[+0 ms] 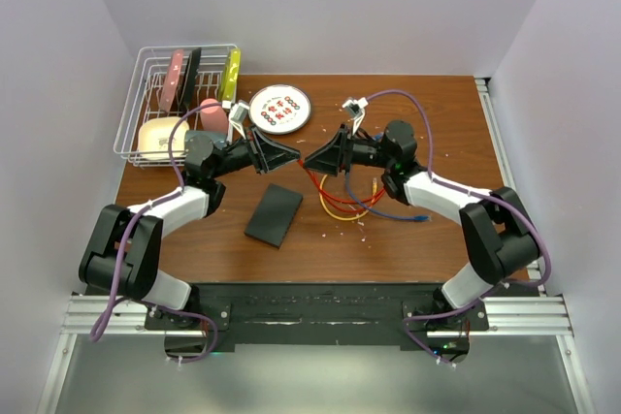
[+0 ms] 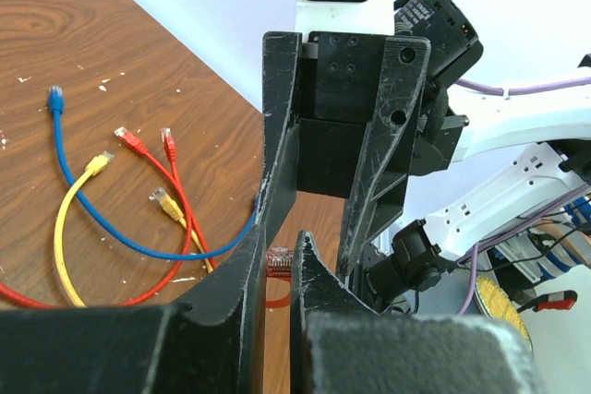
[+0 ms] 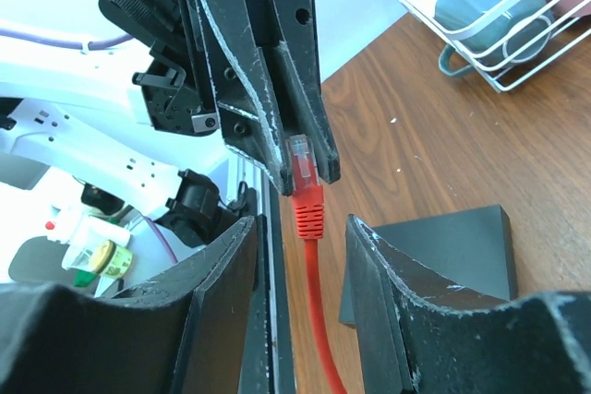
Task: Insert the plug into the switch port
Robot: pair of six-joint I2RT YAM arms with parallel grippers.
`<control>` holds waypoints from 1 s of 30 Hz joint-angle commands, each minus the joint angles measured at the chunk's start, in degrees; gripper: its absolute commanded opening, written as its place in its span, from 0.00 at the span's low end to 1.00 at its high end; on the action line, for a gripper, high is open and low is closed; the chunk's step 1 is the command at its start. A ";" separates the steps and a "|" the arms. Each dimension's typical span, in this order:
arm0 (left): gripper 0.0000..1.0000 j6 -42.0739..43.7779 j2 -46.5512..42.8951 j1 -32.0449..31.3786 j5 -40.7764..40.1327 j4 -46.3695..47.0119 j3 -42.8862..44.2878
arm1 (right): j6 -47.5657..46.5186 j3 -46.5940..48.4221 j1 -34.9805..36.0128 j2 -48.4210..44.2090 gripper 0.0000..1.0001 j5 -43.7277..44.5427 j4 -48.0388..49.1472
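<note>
My left gripper [image 1: 294, 153] is shut on the red plug [image 2: 280, 261], pinched between its fingertips above the table; the same grip shows in the right wrist view, plug [image 3: 301, 160] pointing up between the left fingers. My right gripper [image 1: 311, 160] faces it tip to tip. It is open, its jaws standing either side of the red cable [image 3: 312, 265] just below the plug's boot without touching it. The switch [image 1: 275, 214], a flat black box, lies on the table below and nearer than both grippers; it also shows in the right wrist view [image 3: 452, 251].
Loose red, yellow and blue cables [image 1: 344, 203] lie right of the switch, also in the left wrist view [image 2: 69, 219]. A round white plate [image 1: 279, 108] sits at the back. A wire rack [image 1: 146, 133] with dishes stands at the back left.
</note>
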 commanded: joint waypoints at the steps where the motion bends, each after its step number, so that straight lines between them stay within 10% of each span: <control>1: 0.00 1.09 -1.58 -0.21 0.97 1.80 0.43 | 2.44 -0.45 0.18 1.39 0.47 -1.74 5.44; 30: 0.00 2.59 -2.46 -0.30 0.88 -1.10 0.87 | 13.95 -0.71 0.71 6.93 0.24 -4.11 19.68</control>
